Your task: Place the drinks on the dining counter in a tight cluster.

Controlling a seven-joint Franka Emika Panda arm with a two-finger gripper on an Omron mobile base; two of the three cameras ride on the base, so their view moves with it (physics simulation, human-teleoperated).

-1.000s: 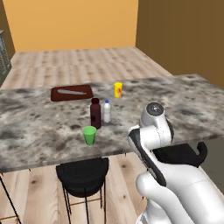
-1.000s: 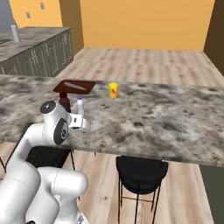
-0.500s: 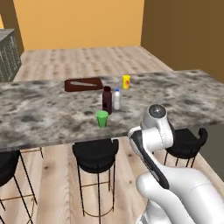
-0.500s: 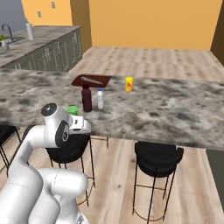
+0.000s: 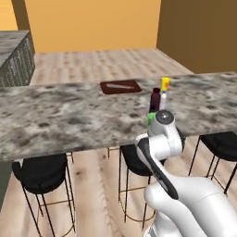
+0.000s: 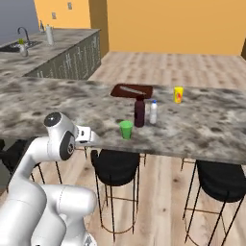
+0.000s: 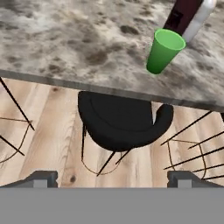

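Note:
Two drinks stand side by side on the dining counter [image 6: 57, 103]: a tall maroon bottle [image 6: 140, 111] and, to its right, a small clear water bottle [image 6: 153, 112]. In the left base view the maroon bottle [image 5: 155, 99] and water bottle [image 5: 163, 101] stand just beyond my arm. The hand view catches the lower parts of the maroon bottle [image 7: 186, 15] and water bottle [image 7: 199, 19] at the top right. My gripper [image 7: 113, 179] is open and empty, its tips wide apart, on the near side of the counter's front edge, over a stool.
A green cup [image 6: 126, 129] stands in front of the bottles, a yellow cup [image 6: 178, 94] and a dark cutting board [image 6: 131, 91] behind them. Black bar stools [image 6: 115, 166] [image 6: 221, 178] line the counter's near side. A kitchen counter with a sink [image 6: 45, 50] lies far left.
The whole picture has shifted, so the base has driven and the counter now sits farther from the cameras. The things on it keep their places. The gripper stays open.

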